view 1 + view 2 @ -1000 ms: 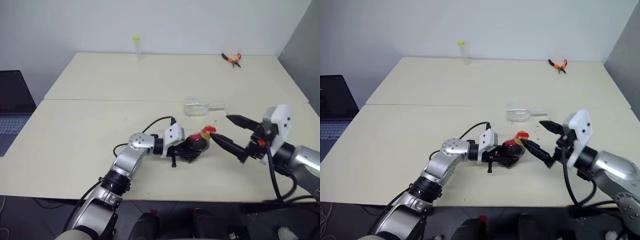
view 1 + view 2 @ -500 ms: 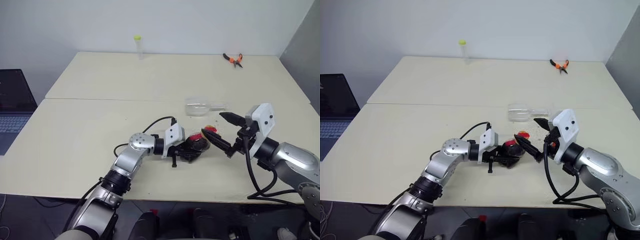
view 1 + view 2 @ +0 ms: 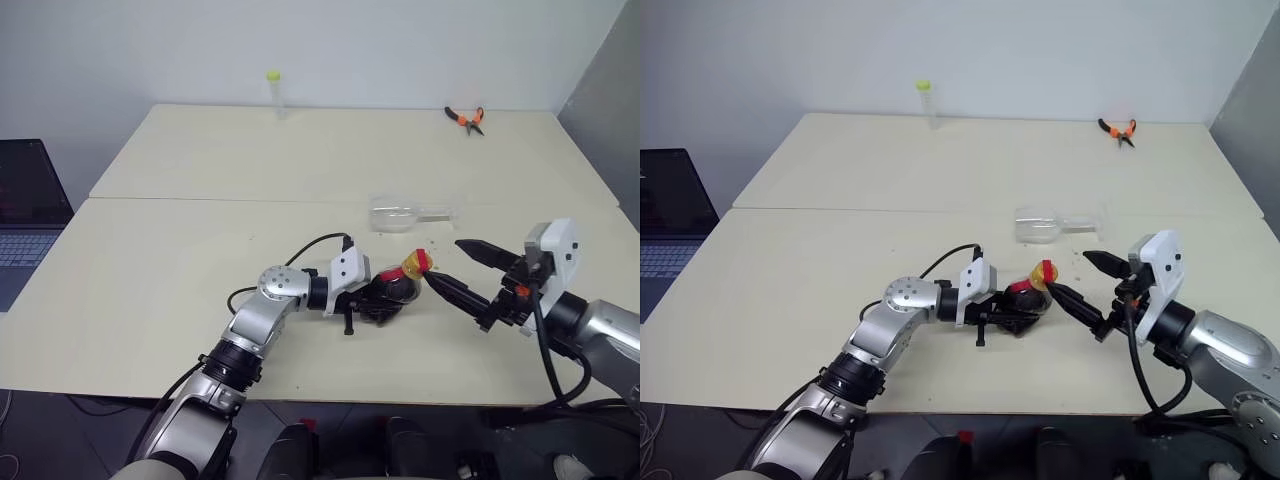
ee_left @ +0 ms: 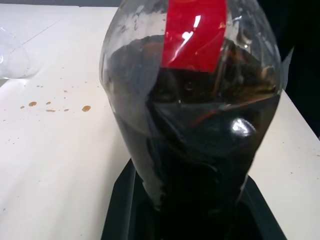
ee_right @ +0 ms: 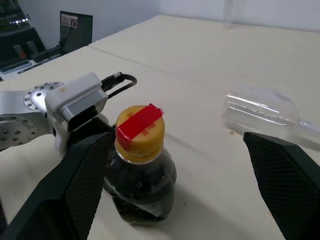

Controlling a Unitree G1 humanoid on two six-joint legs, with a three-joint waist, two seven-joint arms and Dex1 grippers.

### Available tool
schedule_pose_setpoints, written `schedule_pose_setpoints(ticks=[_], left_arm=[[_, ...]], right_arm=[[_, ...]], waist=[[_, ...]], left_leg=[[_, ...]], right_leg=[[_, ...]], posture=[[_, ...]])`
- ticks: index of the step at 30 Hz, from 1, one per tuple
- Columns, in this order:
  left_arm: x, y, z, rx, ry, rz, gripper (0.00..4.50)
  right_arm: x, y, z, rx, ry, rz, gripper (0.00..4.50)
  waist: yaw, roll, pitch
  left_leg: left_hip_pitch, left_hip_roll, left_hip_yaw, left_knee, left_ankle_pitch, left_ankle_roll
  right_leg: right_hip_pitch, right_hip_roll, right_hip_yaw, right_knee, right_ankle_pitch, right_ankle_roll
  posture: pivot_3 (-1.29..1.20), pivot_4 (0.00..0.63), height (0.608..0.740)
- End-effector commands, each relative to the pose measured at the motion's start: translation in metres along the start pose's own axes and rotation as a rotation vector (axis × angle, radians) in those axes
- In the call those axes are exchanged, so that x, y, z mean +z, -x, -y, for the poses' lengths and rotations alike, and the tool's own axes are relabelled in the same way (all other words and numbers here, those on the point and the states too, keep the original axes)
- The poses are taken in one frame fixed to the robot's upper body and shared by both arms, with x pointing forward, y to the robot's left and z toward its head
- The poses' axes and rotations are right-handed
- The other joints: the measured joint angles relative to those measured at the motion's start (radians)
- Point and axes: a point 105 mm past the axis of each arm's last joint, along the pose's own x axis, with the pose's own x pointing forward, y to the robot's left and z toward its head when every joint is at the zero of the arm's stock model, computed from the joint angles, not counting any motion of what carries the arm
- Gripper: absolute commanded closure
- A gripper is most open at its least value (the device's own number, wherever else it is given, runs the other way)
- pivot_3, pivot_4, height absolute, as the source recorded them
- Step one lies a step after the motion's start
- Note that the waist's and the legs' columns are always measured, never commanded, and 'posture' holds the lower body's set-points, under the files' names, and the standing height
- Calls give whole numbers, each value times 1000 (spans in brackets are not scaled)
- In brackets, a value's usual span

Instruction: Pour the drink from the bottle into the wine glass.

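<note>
The bottle (image 3: 398,287), upright near the front of the cream table (image 3: 200,250) with its yellow cap (image 5: 139,128) on, is clamped at the body by the closed left gripper (image 3: 385,295). Dark drink (image 4: 200,150) is seen inside it. The right gripper (image 3: 463,272) is held wide open just beside the cap, its lower finger (image 3: 455,293) near it. The wine glass (image 3: 405,213) is lying on its side behind, with brown droplets (image 4: 50,106) near it

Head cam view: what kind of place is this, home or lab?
Probably a lab or workshop test bench, not a home. Bare cream table against a blank wall, orange-handled pliers at the far edge, and a laptop on a side desk.
</note>
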Motion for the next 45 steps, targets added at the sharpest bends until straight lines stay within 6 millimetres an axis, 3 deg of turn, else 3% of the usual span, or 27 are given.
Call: schedule_pose_setpoints(ticks=[1, 18, 21, 29, 45], left_arm=[[13, -1, -1, -3, -44, 39, 3833], [14, -1, -2, 0, -47, 40, 3833], [14, -2, -3, 1, -49, 40, 3833], [14, -1, -2, 2, -49, 41, 3833], [19, -2, -4, 17, -46, 75, 3835]], right_arm=[[12, 2, -10, 50, -10, 46, 0], [9, -29, -14, 52, -104, 100, 0], [10, -31, -13, 50, -102, 109, 616], [11, -30, -15, 57, -83, 112, 3268], [34, -3, 11, -59, -189, 285, 3275]], waist=[[0, 0, 0], [-1, 0, 0], [-1, 0, 0], [-1, 0, 0], [-1, 0, 0]], left_leg=[[0, 0, 0, 0, 0, 0], [0, 0, 0, 0, 0, 0], [0, 0, 0, 0, 0, 0], [0, 0, 0, 0, 0, 0], [0, 0, 0, 0, 0, 0]], right_leg=[[0, 0, 0, 0, 0, 0], [0, 0, 0, 0, 0, 0], [0, 0, 0, 0, 0, 0], [0, 0, 0, 0, 0, 0], [0, 0, 0, 0, 0, 0]], posture=[[0, 150, 740], [0, 150, 740], [0, 150, 740], [0, 150, 740], [0, 150, 740]])
